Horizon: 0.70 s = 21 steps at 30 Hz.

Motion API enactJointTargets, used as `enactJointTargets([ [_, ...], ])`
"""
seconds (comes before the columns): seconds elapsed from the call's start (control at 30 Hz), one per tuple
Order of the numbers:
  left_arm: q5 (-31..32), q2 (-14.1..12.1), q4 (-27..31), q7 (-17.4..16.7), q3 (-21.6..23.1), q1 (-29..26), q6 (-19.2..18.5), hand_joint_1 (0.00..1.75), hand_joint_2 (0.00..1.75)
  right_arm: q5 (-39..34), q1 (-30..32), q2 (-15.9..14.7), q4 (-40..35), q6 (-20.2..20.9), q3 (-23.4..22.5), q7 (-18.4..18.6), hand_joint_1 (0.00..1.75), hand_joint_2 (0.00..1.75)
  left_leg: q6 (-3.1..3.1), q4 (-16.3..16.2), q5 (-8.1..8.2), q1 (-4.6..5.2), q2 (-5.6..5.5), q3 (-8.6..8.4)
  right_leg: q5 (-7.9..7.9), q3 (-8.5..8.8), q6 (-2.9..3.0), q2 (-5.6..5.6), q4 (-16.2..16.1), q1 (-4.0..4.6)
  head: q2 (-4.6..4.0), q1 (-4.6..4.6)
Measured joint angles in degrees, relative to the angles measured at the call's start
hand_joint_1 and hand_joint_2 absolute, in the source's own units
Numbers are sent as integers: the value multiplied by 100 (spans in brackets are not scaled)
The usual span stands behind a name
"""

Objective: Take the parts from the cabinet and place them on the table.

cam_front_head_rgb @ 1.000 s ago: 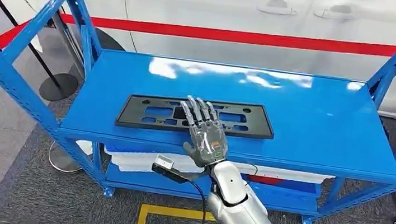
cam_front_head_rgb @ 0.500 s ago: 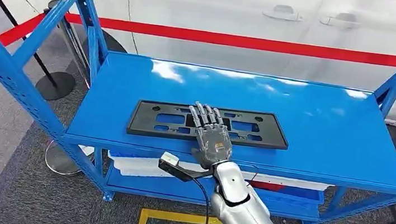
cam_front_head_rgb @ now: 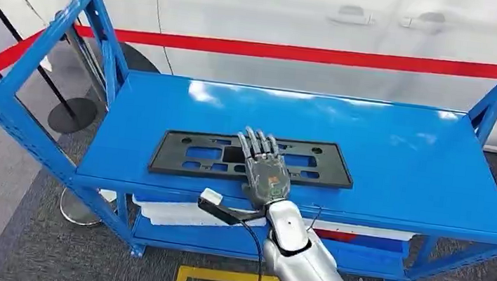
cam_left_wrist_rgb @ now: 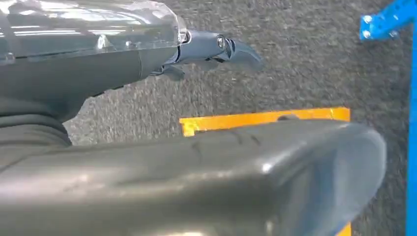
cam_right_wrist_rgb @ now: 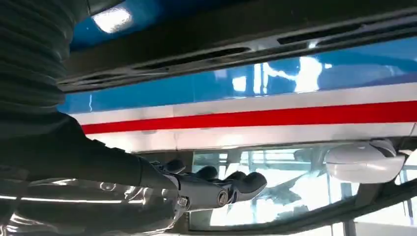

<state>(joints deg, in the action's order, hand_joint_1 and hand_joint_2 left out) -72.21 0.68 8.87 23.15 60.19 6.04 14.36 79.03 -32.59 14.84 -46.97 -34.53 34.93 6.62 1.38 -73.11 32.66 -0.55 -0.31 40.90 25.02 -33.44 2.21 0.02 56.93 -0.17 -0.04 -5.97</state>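
— Any writing you can make out from where you stand?

— None. The black plate frame (cam_front_head_rgb: 252,158) on the blue shelf (cam_front_head_rgb: 398,165) carries no lettering I can read, just cut-outs.

— The white car (cam_front_head_rgb: 302,19) behind it?

— A plain red barrier belt in front of it, no badge or number legible.

— The robot's right hand (cam_front_head_rgb: 266,174)?

— There's a small orange patch on its back, too small to read. The yellow floor marking (cam_front_head_rgb: 216,277) is only a line.
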Motion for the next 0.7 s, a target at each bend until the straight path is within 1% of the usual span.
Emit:
enactJointTargets([
  [0.03,-7,2,0,0,0,-10,0,0,0,9,1,4,46,0,0,13,0,175,29,-296,47,-20,2,161,12,7,-4,-1,6,-1,0,0],
  [0.07,-9,4,0,0,0,-21,2,0,0,15,0,4,83,0,0,31,14,175,47,-282,-48,-37,4,173,25,23,-9,0,9,-5,2,0],
  [0.1,-9,4,0,4,0,-25,4,0,0,15,-4,11,120,0,0,44,148,175,62,-1,-263,-56,5,55,38,43,-21,4,15,-9,0,0],
  [0.13,-11,2,-2,7,0,-27,11,0,0,24,-21,20,155,-2,-2,55,155,175,69,539,-579,-72,11,-208,64,73,-43,15,31,-18,0,0],
  [0.17,-9,2,-7,7,0,-27,24,0,0,31,-47,31,184,4,-4,59,164,175,67,1098,-845,-80,16,-469,94,96,-64,20,52,-24,0,0],
  [0.2,-2,2,-7,7,0,-25,31,0,0,30,-82,42,222,26,-9,63,168,175,43,1446,-860,-81,23,-630,123,95,-99,22,65,-19,2,0],
  [0.23,0,4,-7,4,0,-21,39,0,0,28,-135,46,291,75,-18,74,169,175,-7,1533,-836,-38,17,-666,135,62,-129,30,110,15,0,0],
  [0.27,4,9,-7,-2,2,-14,44,0,0,26,-153,50,338,105,-22,76,171,175,-52,1493,-835,-38,4,-637,123,50,-159,26,93,16,0,0],
  [0.3,6,9,-7,-4,4,-23,46,0,0,17,-158,50,367,116,-31,76,175,175,-79,1484,-826,-27,0,-630,125,55,-174,26,84,10,0,0],
  [0.33,9,11,-7,-7,7,-32,55,0,0,7,-170,52,406,118,-50,76,175,175,-108,1491,-827,-19,-3,-629,127,65,-203,23,75,2,0,0],
  [0.37,9,41,-7,-24,11,-35,78,0,0,5,-194,54,441,109,-67,76,175,175,-158,1546,-852,-71,3,-655,170,53,-245,26,101,14,2,0],
  [0.4,17,52,-7,-22,15,-32,101,0,0,-9,-217,52,468,98,-88,76,175,175,-193,1558,-859,-68,6,-664,277,3,-269,24,248,-8,2,0],
  [0.43,22,52,-7,-20,17,-24,107,0,0,-33,-233,52,501,90,-105,76,175,175,-235,1557,-855,-67,10,-661,446,-129,-282,20,521,-10,2,0],
  [0.47,22,52,-7,-20,17,-19,120,0,0,-61,-239,48,537,79,-124,74,175,175,-244,1556,-849,-63,11,-661,696,-374,-301,19,1031,-21,2,0],
  [0.5,24,52,-7,-20,20,-20,136,0,0,-81,-231,42,584,68,-149,72,175,175,-255,1555,-843,-57,12,-661,896,-635,-314,19,1540,-24,2,0],
  [0.53,24,55,-7,-20,22,-25,144,0,0,-92,-223,35,633,55,-162,70,175,175,-259,1551,-839,-55,11,-660,978,-838,-324,19,1906,-25,2,0],
  [0.57,26,59,-7,-20,28,-30,146,0,0,-96,-219,24,667,48,-173,59,175,175,-257,1549,-836,-55,9,-665,913,-900,-324,19,1975,-27,2,0],
  [0.6,44,63,-7,-20,37,-29,149,0,0,-103,-221,17,701,37,-190,50,175,175,-252,1544,-829,-55,1,-674,716,-824,-316,18,1759,-28,2,0],
  [0.63,44,81,-7,-20,46,-27,151,0,0,-111,-229,17,723,20,-208,42,175,175,-240,1535,-817,-55,-6,-686,416,-609,-298,16,1268,-28,2,0],
  [0.67,50,83,-7,-20,55,-24,157,0,0,-120,-241,17,734,11,-221,39,175,175,-219,1518,-801,-55,-11,-700,144,-355,-274,13,725,-28,2,0],
  [0.7,59,94,-7,-20,63,-22,164,0,0,-153,-251,15,750,-9,-238,9,175,175,-193,1503,-783,-55,-13,-700,-14,-155,-245,9,270,-25,2,2],
])
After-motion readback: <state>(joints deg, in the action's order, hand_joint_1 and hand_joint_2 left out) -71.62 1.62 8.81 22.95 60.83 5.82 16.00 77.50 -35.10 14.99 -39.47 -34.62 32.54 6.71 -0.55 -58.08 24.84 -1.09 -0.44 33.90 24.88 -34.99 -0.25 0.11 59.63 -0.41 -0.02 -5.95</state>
